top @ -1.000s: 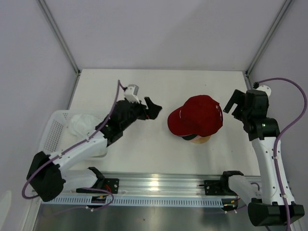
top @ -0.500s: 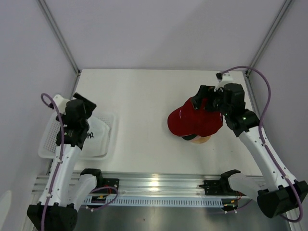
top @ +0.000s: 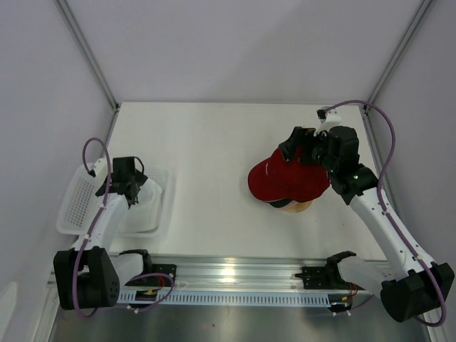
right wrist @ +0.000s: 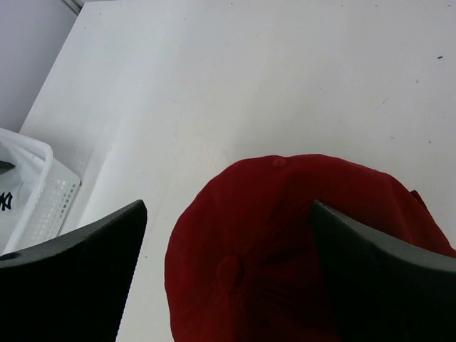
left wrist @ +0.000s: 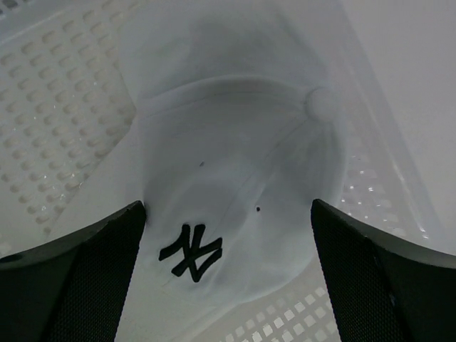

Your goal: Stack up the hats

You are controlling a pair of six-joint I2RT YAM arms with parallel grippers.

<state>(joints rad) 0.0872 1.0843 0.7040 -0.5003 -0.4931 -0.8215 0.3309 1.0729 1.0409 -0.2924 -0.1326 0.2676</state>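
Note:
A red cap tops the stack of hats right of the table's centre, with a dark cap edge showing under it. My right gripper hovers open over the red cap's far side; in the right wrist view its fingers straddle the red crown without closing on it. A white cap with a black NY emblem lies in the white mesh basket. My left gripper is open just above that cap, fingers on either side of the crown.
The wooden stand peeks out beneath the stack. The basket sits at the table's left edge and also shows in the right wrist view. Frame posts stand at the back corners.
My left arm swung from the table's middle back to the basket and dropped over the white cap. My right arm moved in from the right edge over the red cap.

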